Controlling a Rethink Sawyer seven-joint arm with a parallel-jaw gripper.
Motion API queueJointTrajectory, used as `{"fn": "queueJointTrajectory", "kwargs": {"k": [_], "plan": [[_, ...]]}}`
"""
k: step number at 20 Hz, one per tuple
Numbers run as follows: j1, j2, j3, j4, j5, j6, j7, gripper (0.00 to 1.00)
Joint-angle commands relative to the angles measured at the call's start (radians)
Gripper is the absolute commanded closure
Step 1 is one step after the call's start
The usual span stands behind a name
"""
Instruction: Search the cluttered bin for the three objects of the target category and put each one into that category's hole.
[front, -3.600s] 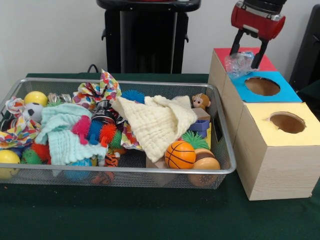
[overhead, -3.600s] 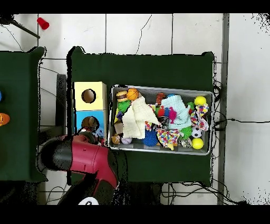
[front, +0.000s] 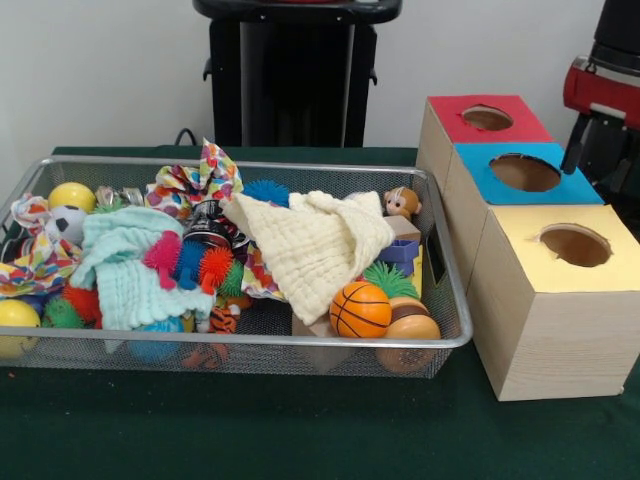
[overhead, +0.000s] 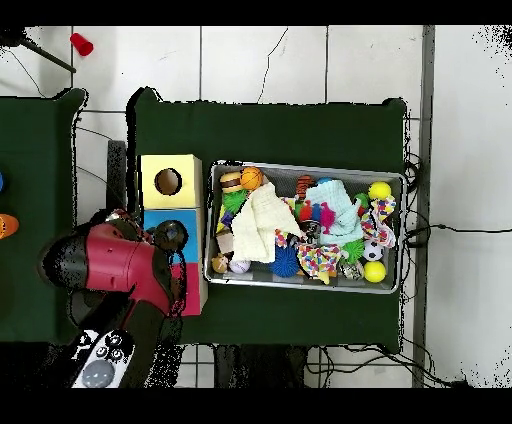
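End effector: I am seeing my red and black end effector (front: 600, 100) sitting beside the boxes; I cannot tell its grip.
Red hole: the round hole in the red box top (front: 487, 118) is showing nothing on top.
Bin: I am judging bottles may be hiding in the silver wire mesh bin (front: 240, 345).

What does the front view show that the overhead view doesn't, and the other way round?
Only the front view shows the red box's hole open and empty, plus a monkey toy against the bin's far wall.

Only the overhead view shows the whole red arm, which covers most of the red box, and the tiled floor.

Both show the bin full of toys and cloths, the cream cloth, the basketball and the blue and yellow boxes.
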Motion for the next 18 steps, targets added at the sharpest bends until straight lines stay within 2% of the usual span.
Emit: {"fn": "queueJointTrajectory", "kwargs": {"k": [1, 4, 8, 13, 18], "plan": [[-0.013, -0.02, -0.039, -0.006, -0.026, 0.245, 0.25, 0.0], [-0.059, -0.055, -0.083, -0.065, -0.083, 0.358, 0.164, 0.0], [-0.1, -0.082, -0.081, -0.071, -0.126, 0.374, 0.073, 0.0], [-0.185, -0.085, -0.025, -0.01, -0.168, 0.248, -0.015, 0.0], [-0.278, -0.084, 0.044, 0.034, -0.203, 0.148, -0.062, 0.0]]}}
